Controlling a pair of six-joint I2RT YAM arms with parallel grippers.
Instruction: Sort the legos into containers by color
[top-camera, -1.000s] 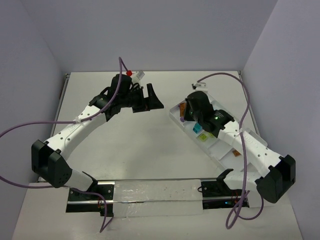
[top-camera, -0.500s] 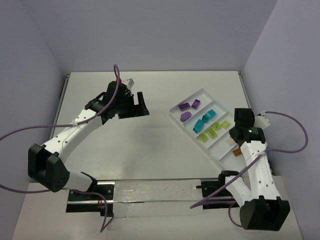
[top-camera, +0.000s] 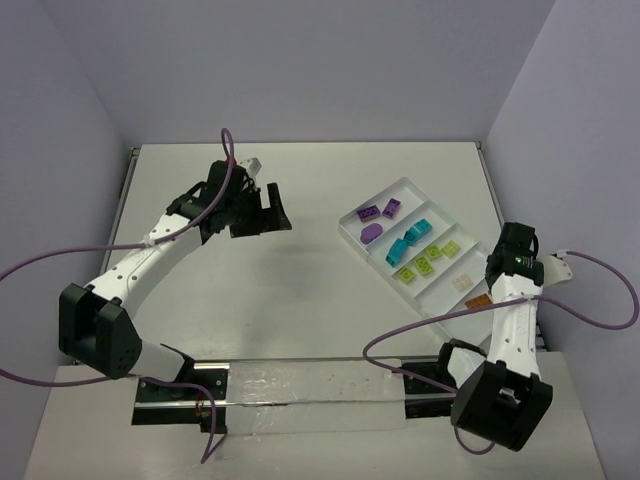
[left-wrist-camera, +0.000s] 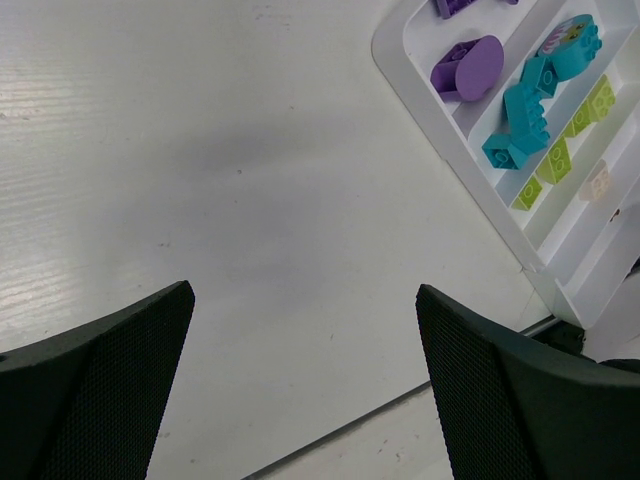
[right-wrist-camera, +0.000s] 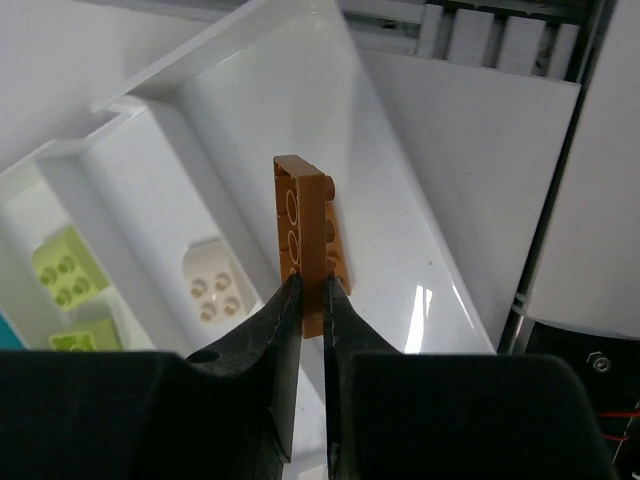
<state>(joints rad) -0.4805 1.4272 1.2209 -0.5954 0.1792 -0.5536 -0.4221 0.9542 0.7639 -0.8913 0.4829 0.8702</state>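
Observation:
The long white tray (top-camera: 352, 228) lies diagonally at the right. Its compartments hold purple bricks (top-camera: 371, 233), teal bricks (top-camera: 402, 249), lime bricks (top-camera: 424, 265) and a cream brick (top-camera: 462, 281). My right gripper (top-camera: 490, 293) is at the tray's near end. In the right wrist view it (right-wrist-camera: 313, 295) is shut on an orange-brown brick (right-wrist-camera: 305, 235), held on edge over the end compartment, beside the cream brick (right-wrist-camera: 212, 290). My left gripper (top-camera: 265, 210) is open and empty over bare table, left of the tray; it also shows in the left wrist view (left-wrist-camera: 303, 300).
The left wrist view shows the tray's rim (left-wrist-camera: 395, 75) at upper right with purple (left-wrist-camera: 468, 68), teal (left-wrist-camera: 520, 120) and lime (left-wrist-camera: 560, 150) bricks. Purple cables trail from both arms. A black and clear rail (top-camera: 300, 385) runs along the table's near edge.
My right arm has swung from over the tray's middle round to its near right end. My left gripper has drifted slightly left and stays open.

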